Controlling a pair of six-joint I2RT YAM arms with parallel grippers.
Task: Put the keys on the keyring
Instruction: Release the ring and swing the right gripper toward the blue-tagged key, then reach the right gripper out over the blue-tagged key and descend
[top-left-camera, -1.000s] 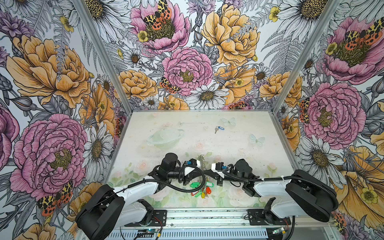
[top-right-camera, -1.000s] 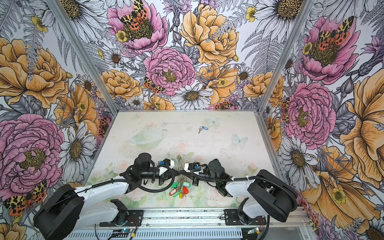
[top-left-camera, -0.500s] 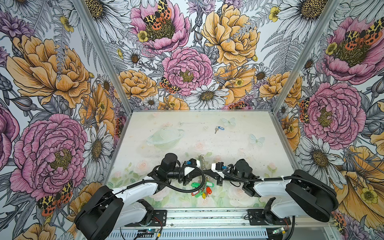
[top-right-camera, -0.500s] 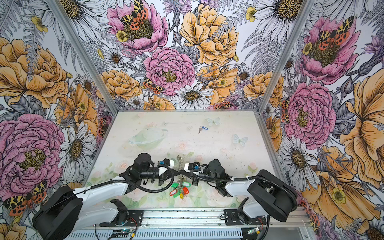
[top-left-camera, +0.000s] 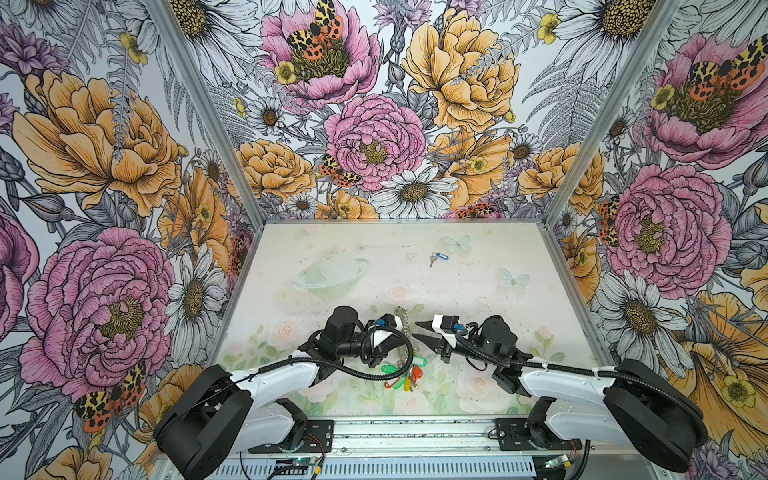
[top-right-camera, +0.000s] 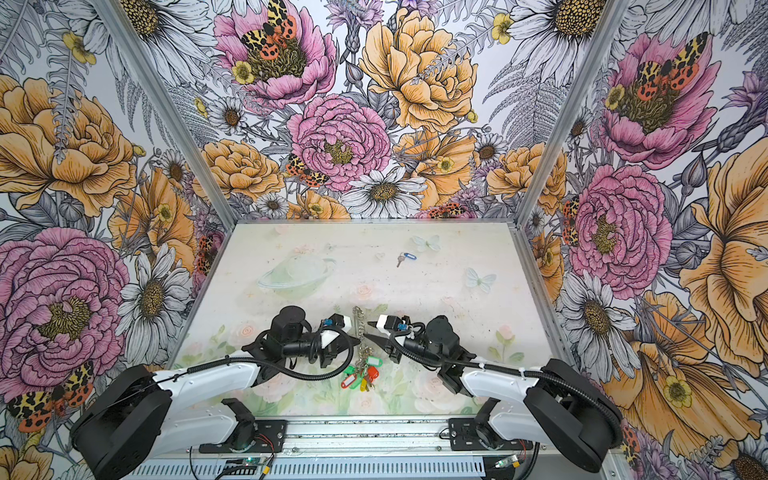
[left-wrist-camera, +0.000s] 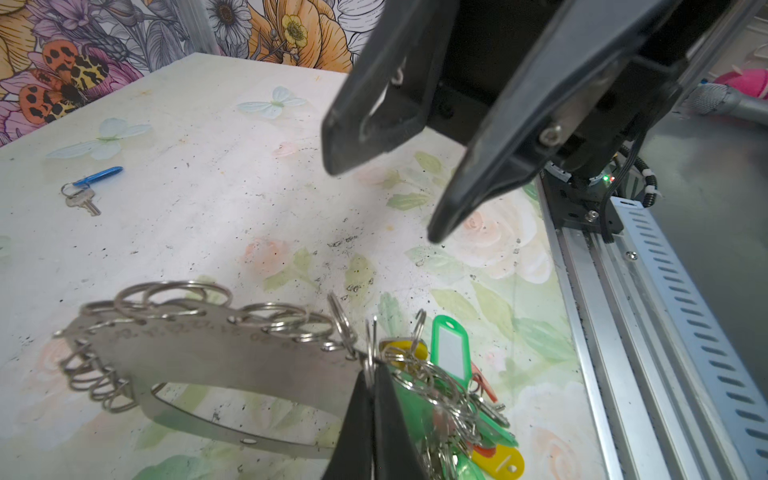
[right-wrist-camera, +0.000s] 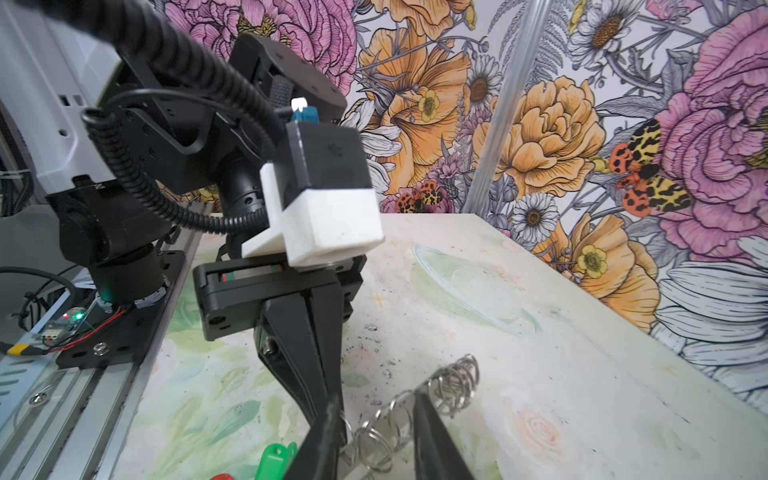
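Observation:
The keys (top-left-camera: 437, 257) (top-right-camera: 405, 257), one silvery key on a blue tag, lie alone far back on the table, also in the left wrist view (left-wrist-camera: 83, 191). The keyring (left-wrist-camera: 216, 353), a flat grey oval band edged with wire rings, is tilted up on edge near the front middle (top-left-camera: 401, 328) (top-right-camera: 359, 328). My left gripper (left-wrist-camera: 372, 374) (top-left-camera: 405, 340) is shut on a wire ring at the band's end. My right gripper (right-wrist-camera: 376, 415) (top-left-camera: 417, 330) (left-wrist-camera: 384, 201) faces it, open. Its fingers point at the keyring's ringed edge (right-wrist-camera: 455, 382) without touching it.
A bunch of keys with green, red and yellow tags (top-left-camera: 403, 374) (top-right-camera: 360, 376) (left-wrist-camera: 457, 395) hangs off the keyring's near end onto the table. The metal rail (left-wrist-camera: 623, 311) runs along the table's front edge. Flowered walls close in three sides.
My right gripper's jaws have parted; they were shut half a second ago. The left gripper stays shut on the keyring and neither arm has shifted much.

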